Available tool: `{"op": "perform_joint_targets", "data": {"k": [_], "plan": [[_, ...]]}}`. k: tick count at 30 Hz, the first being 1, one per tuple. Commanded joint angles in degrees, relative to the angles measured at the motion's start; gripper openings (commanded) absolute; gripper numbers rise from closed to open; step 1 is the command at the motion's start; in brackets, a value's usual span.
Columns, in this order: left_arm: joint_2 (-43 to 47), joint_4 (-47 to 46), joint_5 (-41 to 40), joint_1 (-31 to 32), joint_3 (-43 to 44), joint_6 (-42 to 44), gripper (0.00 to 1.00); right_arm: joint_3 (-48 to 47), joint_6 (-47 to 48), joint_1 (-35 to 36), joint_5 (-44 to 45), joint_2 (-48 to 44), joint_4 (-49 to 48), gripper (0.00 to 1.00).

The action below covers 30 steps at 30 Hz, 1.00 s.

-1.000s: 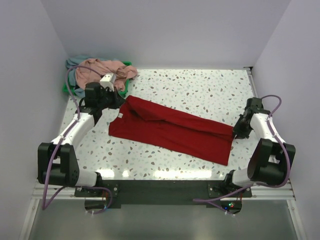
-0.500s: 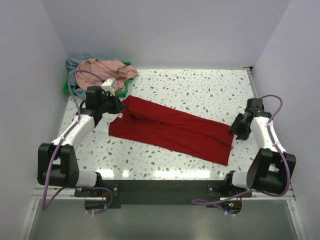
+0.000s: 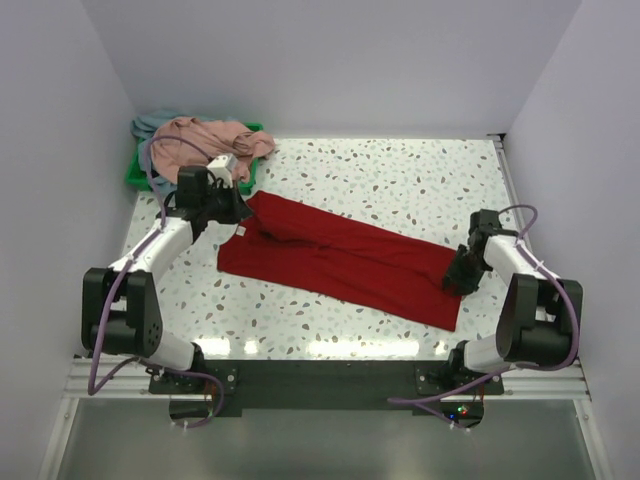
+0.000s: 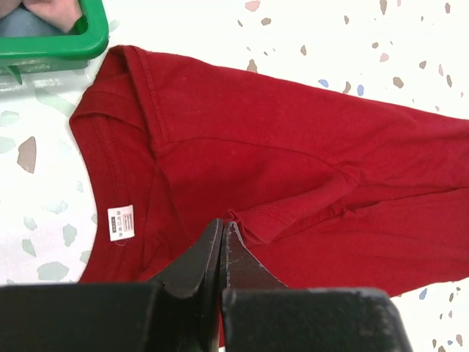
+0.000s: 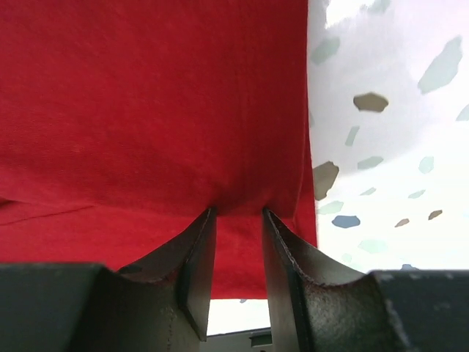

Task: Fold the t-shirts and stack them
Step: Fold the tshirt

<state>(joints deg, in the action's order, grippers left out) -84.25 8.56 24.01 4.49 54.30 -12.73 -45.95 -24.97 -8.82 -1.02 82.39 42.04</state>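
The bright red t-shirt (image 3: 340,255) lies folded lengthwise on the speckled table, collar at the left, hem at the right. My left gripper (image 3: 237,207) is at the collar end. In the left wrist view its jaws (image 4: 222,224) are shut, with a corner of the red sleeve fold (image 4: 253,220) at their tips. My right gripper (image 3: 458,278) is on the hem corner. In the right wrist view it (image 5: 238,213) is open, its fingers pressed down on the red cloth (image 5: 146,95). The dusty pink t-shirt (image 3: 210,135) and the grey-blue one (image 3: 150,125) lie bunched at the back left.
A green tray (image 3: 133,176) under the bunched shirts stands at the back left corner; its rim shows in the left wrist view (image 4: 51,48). White walls close the table on three sides. Bare speckled tabletop (image 3: 400,180) lies behind the red shirt.
My right gripper has moved left and down from beside the shirt onto its hem corner. My left arm has shifted slightly toward the back; the red shirt has hardly moved.
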Motion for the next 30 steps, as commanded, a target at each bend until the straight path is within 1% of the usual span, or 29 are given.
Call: {"op": "perform_joint_targets", "data": {"k": [1, 4, 7, 10, 11, 12, 13, 14, 16, 17, 19, 20, 22, 23, 28, 30], "plan": [[-1.9, 0.6, 1.0, -0.9, 4.0, 1.7, 0.00, 1.7, -1.9, 0.6, 0.6, -0.1, -1.3, 0.34], [-2.9, 1.0, 2.0, -1.1, 4.9, 2.5, 0.00, 1.4, -2.6, 1.1, 0.8, -0.7, -0.5, 0.33], [-4.3, 1.7, 2.9, -1.3, 6.2, 3.6, 0.00, -1.4, -3.2, 3.7, 3.9, -3.9, 0.9, 0.33], [-6.6, 1.5, 2.9, -1.8, 7.8, 2.6, 0.00, -6.1, -5.5, 8.4, 6.1, -6.7, 3.2, 0.34], [-8.0, 0.7, 3.1, -1.9, 8.5, 2.0, 0.00, -8.7, -6.1, 12.4, 6.6, -7.0, 3.6, 0.35], [-8.9, -0.5, 3.7, -2.1, 9.0, 1.5, 0.00, -10.0, -6.8, 14.2, 7.2, -6.9, 3.7, 0.35], [-9.9, -1.4, 3.9, -2.2, 9.6, 0.6, 0.00, -11.3, -8.3, 16.1, 7.4, -6.5, 3.3, 0.35], [-12.3, -2.5, 4.2, -2.3, 11.7, 0.3, 0.00, -13.2, -9.0, 19.9, 7.4, -6.1, 2.8, 0.35], [-15.1, -2.4, 4.7, -2.4, 14.3, -0.5, 0.00, -14.9, -10.9, 23.9, 7.6, -4.8, 0.4, 0.35], [-17.4, -2.5, 5.1, -2.4, 16.4, -0.9, 0.00, -17.0, -11.4, 28.2, 8.1, -2.9, -0.4, 0.35], [-19.2, -3.6, 5.3, -2.3, 17.8, -1.5, 0.00, -19.2, -12.4, 32.6, 8.8, 0.2, -3.2, 0.35], [-20.9, -3.7, 4.9, -2.4, 18.6, -1.5, 0.00, -21.8, -12.7, 36.6, 9.0, 3.8, -4.2, 0.35], [-22.5, -3.5, 3.9, -2.4, 20.9, -1.5, 0.00, -24.7, -12.9, 40.4, 9.1, 7.4, -7.1, 0.35], [-23.7, -3.5, 3.9, -2.4, 21.6, -1.4, 0.00, -28.3, -12.9, 43.5, 8.9, 11.8, -7.9, 0.35], [-25.3, -4.0, 4.1, -2.4, 21.2, -1.4, 0.00, -41.3, -11.5, 51.1, 8.2, 24.1, -12.4, 0.34], [-25.8, -4.1, 4.2, -2.4, 20.8, -1.6, 0.00, -44.0, -11.5, 52.3, 6.9, 28.9, -13.8, 0.33]]}}
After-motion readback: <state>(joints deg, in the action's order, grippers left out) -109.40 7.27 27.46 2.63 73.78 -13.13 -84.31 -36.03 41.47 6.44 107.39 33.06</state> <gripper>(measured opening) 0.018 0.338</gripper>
